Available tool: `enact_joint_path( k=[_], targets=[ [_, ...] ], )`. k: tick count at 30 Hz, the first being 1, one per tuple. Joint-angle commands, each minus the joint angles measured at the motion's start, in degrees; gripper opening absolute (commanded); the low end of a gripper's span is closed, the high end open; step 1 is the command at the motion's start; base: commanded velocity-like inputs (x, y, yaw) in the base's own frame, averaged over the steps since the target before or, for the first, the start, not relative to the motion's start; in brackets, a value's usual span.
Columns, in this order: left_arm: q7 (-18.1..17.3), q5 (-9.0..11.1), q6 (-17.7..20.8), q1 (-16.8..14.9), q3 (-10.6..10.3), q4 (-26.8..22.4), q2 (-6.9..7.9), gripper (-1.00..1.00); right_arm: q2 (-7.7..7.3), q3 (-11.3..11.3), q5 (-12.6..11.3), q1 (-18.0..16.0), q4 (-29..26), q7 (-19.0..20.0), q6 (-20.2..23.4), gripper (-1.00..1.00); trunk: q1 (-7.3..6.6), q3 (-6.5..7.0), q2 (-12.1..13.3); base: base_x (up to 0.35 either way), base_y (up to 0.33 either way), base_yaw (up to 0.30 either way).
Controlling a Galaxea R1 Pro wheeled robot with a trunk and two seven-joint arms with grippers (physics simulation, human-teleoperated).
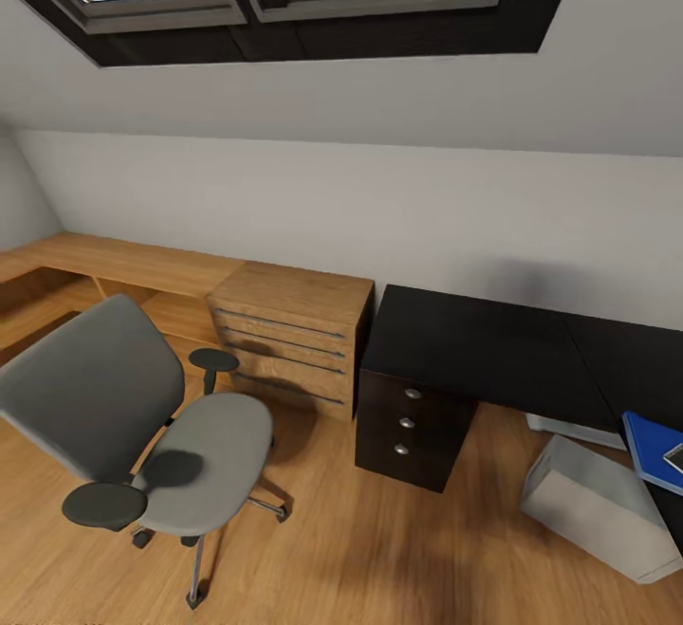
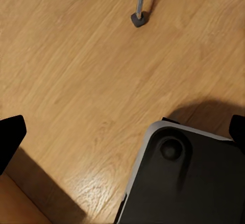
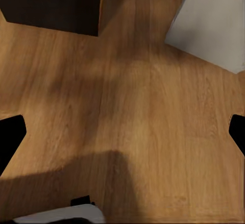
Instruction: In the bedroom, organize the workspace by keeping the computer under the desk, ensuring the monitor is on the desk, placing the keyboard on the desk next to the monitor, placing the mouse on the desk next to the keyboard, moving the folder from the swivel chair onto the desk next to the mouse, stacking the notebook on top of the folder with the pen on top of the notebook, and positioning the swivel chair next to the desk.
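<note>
The grey swivel chair (image 1: 180,454) stands on the wood floor at the left, apart from the black desk (image 1: 474,350). The light grey computer (image 1: 598,511) sits on the floor by the desk's inner corner and shows in the right wrist view too (image 3: 209,25). The blue folder (image 1: 650,450) lies on the desk's right wing at the frame edge, with a grey corner, likely the notebook (image 1: 675,459), on it. My left gripper (image 2: 122,132) and right gripper (image 3: 122,134) hang open over bare floor. Monitor, keyboard, mouse and pen are out of view.
The desk's black drawer unit (image 1: 408,426) stands beside a light wood cabinet (image 1: 289,345), with low wood shelving along the left wall. A chair spoke and wheel (image 2: 139,9) lie ahead of my left gripper. My own dark base (image 2: 189,183) is below it.
</note>
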Motion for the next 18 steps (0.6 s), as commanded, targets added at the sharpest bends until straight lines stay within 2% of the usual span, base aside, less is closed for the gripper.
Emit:
enact_joint_path(
  k=[1, 6, 11, 18],
  targets=[
    [0.6, 0.0, -0.2, -0.1, -0.5, -0.2, 0.04, 1.0, 0.04, 0.5, -0.2, -0.1, 0.1, -0.3, 0.8, 1.0, 0.03, -0.12, -0.1, 0.0, 0.0, 0.013],
    [0.6, 0.1, -0.1, -0.1, -0.5, 0.0, 0.01, 1.0, 0.4, 0.6, -0.4, -0.1, -0.5, -0.2, 6.5, 1.0, 0.03, -0.12, -0.1, 0.0, 0.0, 0.005],
    [0.4, 0.1, -0.1, -0.1, -0.4, 0.0, 0.01, 1.0, 0.36, 0.6, -0.3, -0.1, -0.5, -0.2, 8.2, 1.0, 0.03, -0.12, -0.1, 0.0, 0.0, 0.001],
    [0.2, 0.0, -0.1, -0.1, -0.5, 0.0, -0.02, 1.0, 0.49, 0.6, -0.4, -0.1, -0.6, -0.2, 8.4, 1.0, 0.03, -0.12, -0.1, 0.0, 0.0, 0.0]
  ],
)
